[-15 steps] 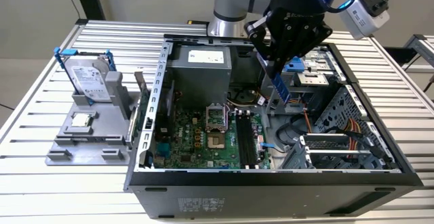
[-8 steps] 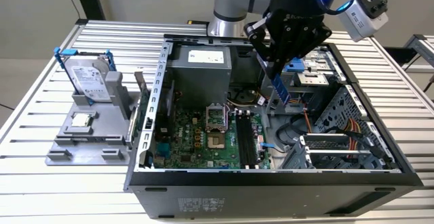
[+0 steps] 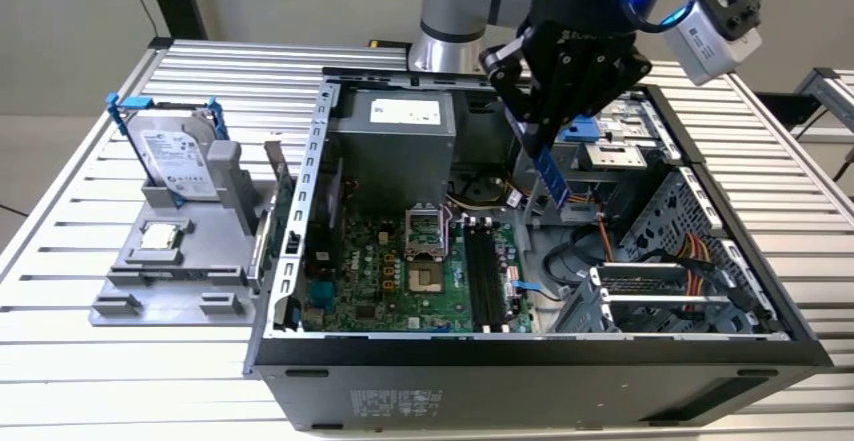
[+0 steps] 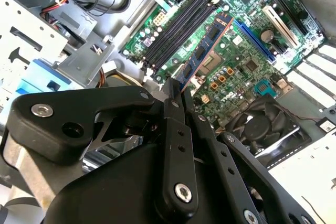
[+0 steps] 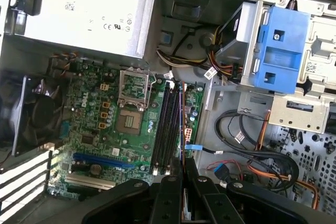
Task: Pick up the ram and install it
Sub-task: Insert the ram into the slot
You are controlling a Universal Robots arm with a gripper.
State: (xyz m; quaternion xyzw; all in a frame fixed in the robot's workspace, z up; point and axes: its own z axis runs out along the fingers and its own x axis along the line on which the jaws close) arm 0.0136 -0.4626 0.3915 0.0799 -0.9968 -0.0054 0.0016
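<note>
My black gripper hangs over the open computer case, shut on the ram, a narrow blue stick that points down from the fingers. The stick's lower end is above the case floor, off to the exterior view's right of the black memory slots and not touching them. The second wrist view has the ram reaching out from the gripper over the green motherboard, beside the slots. In the first wrist view the ram appears edge-on next to the slots, ahead of the gripper.
A grey stand at the exterior view's left holds a hard drive in a blue frame and a square silver chip. Inside the case are the power supply, a fan, a blue drive bracket and loose cables.
</note>
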